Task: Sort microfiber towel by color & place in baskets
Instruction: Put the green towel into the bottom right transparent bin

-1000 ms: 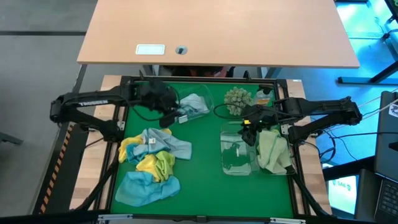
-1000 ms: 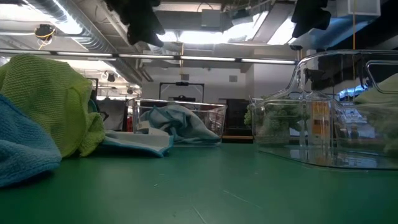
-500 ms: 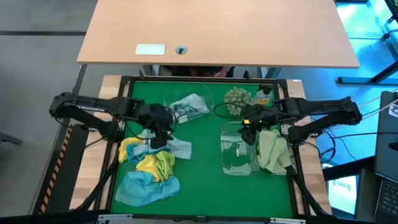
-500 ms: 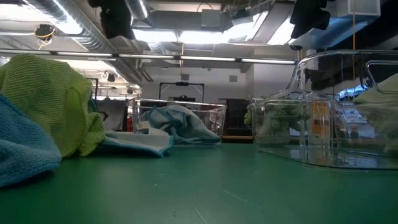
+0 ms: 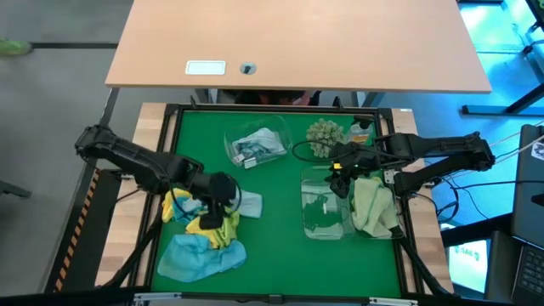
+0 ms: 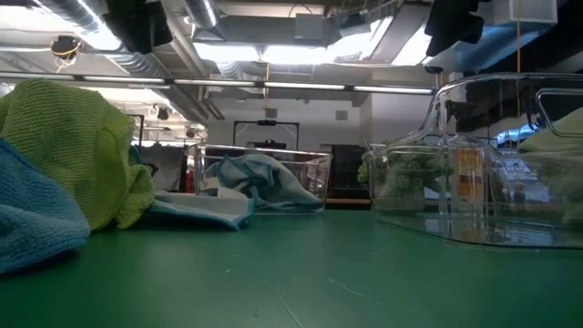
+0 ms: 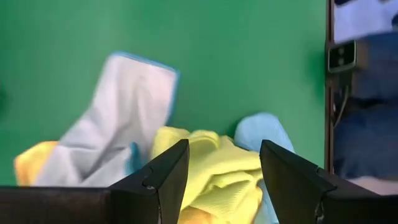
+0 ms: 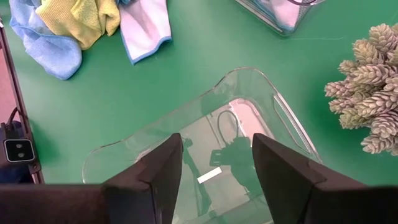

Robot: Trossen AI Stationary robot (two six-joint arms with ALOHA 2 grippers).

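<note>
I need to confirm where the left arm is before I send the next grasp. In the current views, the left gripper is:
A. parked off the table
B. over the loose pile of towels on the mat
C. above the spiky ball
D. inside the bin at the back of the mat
B: the high view shows the left gripper over the pile of towels, and its wrist view shows open jaws framing a yellow towel.

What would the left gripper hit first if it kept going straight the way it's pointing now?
Most likely the yellow towel: the open left gripper points down at the towel pile, and that cloth lies between its fingers. How far above it hangs is unclear.
</note>
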